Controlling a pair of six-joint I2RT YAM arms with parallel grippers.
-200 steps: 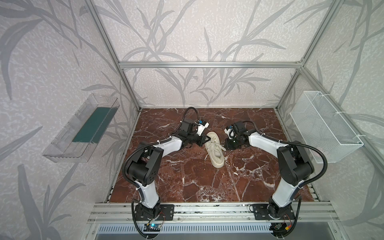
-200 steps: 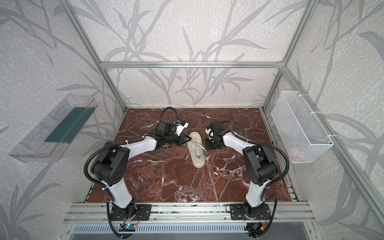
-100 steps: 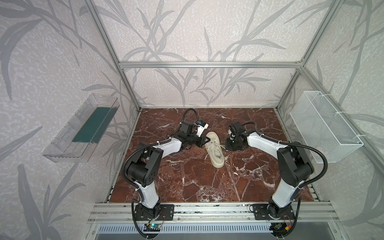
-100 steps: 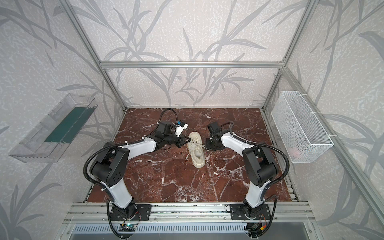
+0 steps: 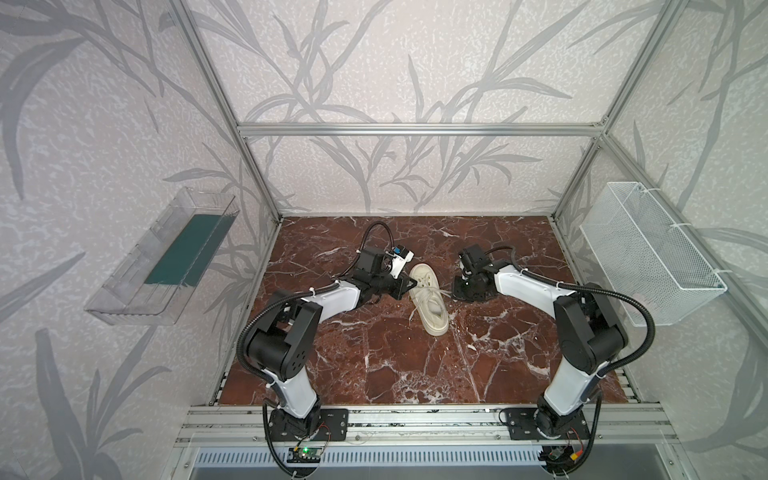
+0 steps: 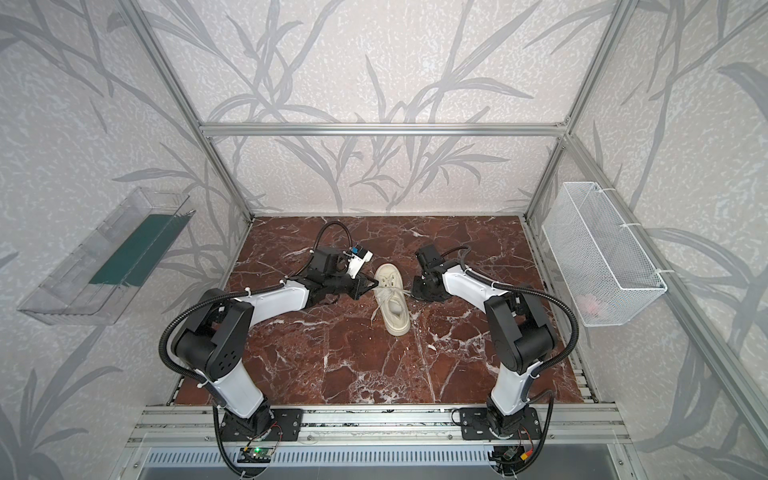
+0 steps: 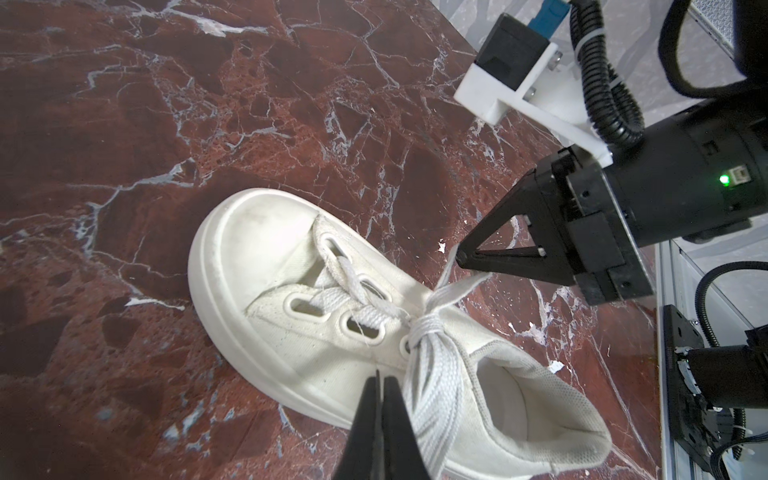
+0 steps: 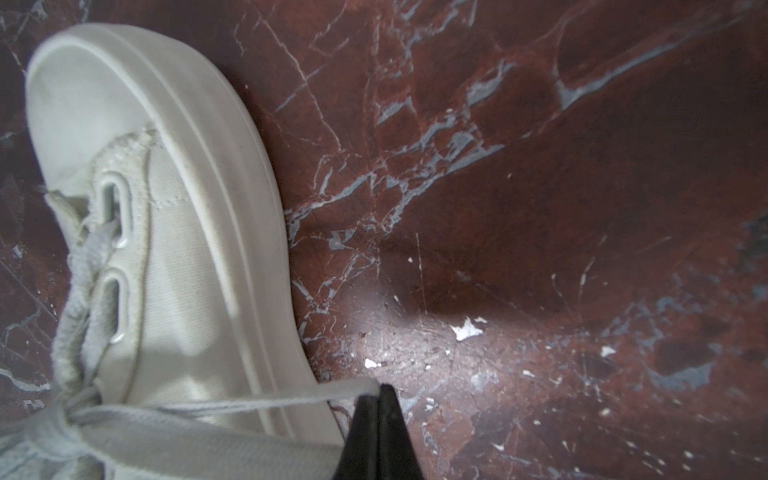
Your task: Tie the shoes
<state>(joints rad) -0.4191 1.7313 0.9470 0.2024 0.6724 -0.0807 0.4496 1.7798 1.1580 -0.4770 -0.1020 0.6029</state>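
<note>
The shoe (image 5: 428, 297) (image 6: 392, 300) is a cream low-top sneaker lying mid-table, its toe toward the back wall. Its laces meet in a knot (image 7: 428, 328) over the tongue. My right gripper (image 5: 455, 291) (image 8: 379, 390) is shut on a lace (image 8: 291, 401) just right of the shoe, and the lace runs taut from the knot to its tips (image 7: 459, 254). My left gripper (image 5: 413, 283) (image 7: 379, 376) is shut at the shoe's left side. A band of lace strands (image 7: 434, 399) runs alongside one of its fingers, and nothing shows between its tips.
A clear plastic tray (image 5: 162, 257) hangs on the left wall and a white wire basket (image 5: 648, 253) on the right wall. The red marble table (image 5: 395, 365) ends at an aluminium rail (image 5: 415, 419) in front. Small white flecks (image 8: 465, 330) lie beside the shoe.
The right gripper has shifted slightly beside the shoe, keeping its hold on the lace. The shoe and the left gripper have barely moved.
</note>
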